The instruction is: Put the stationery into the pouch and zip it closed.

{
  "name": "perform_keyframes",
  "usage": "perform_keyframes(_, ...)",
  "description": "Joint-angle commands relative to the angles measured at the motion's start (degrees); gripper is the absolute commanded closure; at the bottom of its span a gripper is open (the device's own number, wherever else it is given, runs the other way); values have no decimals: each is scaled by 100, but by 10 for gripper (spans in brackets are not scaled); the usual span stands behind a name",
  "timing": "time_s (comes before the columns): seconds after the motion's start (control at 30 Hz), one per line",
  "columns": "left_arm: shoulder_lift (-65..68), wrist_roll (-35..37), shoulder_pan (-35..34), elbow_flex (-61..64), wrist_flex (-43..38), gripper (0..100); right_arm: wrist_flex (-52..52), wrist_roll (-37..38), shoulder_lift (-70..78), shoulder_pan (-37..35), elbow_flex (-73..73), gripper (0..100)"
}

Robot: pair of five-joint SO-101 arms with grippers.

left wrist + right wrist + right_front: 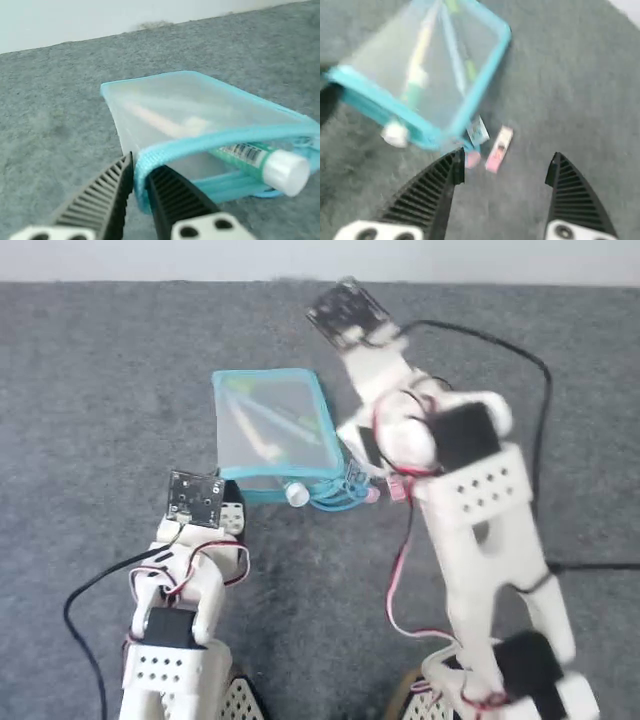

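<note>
The pouch (272, 430) lies with its mouth raised off the grey carpet (100, 370) between the two arms. Its open mouth is on the edge nearest the arm bases, so it points back toward them. That zip edge, the axis that matters here, runs from the left arm across to the right one. A white-capped tube (280, 172) sticks out of the mouth, partly in, its length crosswise to the zip line. The left gripper (141, 167) is pressed together on the teal trim at the mouth's left corner, holding it up. Just off the opposite corner, beside the zip pull (479, 131), a small pink piece (498, 143) lies loose on the carpet, outside the pouch. The right gripper (506, 157) hangs over it with fingers spread wide and is clearly the nearer arm. The piece lies lengthwise along the fingers, so closing would probably take it across its narrow side. The tube likely needs pushing in before zipping
</note>
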Motion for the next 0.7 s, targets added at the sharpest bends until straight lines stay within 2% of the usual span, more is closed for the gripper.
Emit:
perform_keyframes(0.0,-9,62,-334,-593,97,990,-637,97,-681,479,1916,734)
perform_keyframes(0.13,0,695,-1327,-1121,369,990,-1974,79,-699,787,3807,734)
perform_keyframes(0.2,44,782,-835,-954,501,990,-2563,70,-699,813,4431,734)
perform_keyframes(0.27,-9,396,158,-716,607,989,-2932,70,-699,804,4774,734)
perform_keyframes(0.3,-18,220,290,-752,633,989,-3002,70,-699,804,4844,734)
perform_keyframes(0.37,-9,316,-484,-1156,607,989,-2993,70,-699,831,4897,734)
perform_keyframes(0.43,44,862,-1257,-1305,554,989,-3020,70,-690,822,4993,734)
perform_keyframes(0.47,44,958,-1204,-1226,563,989,-3055,70,-690,804,5046,734)
perform_keyframes(0.57,-9,246,-308,-910,615,989,-3160,70,-690,620,5090,734)
perform_keyframes(0.67,-9,316,-308,-954,615,989,-3099,-53,-681,462,5099,734)
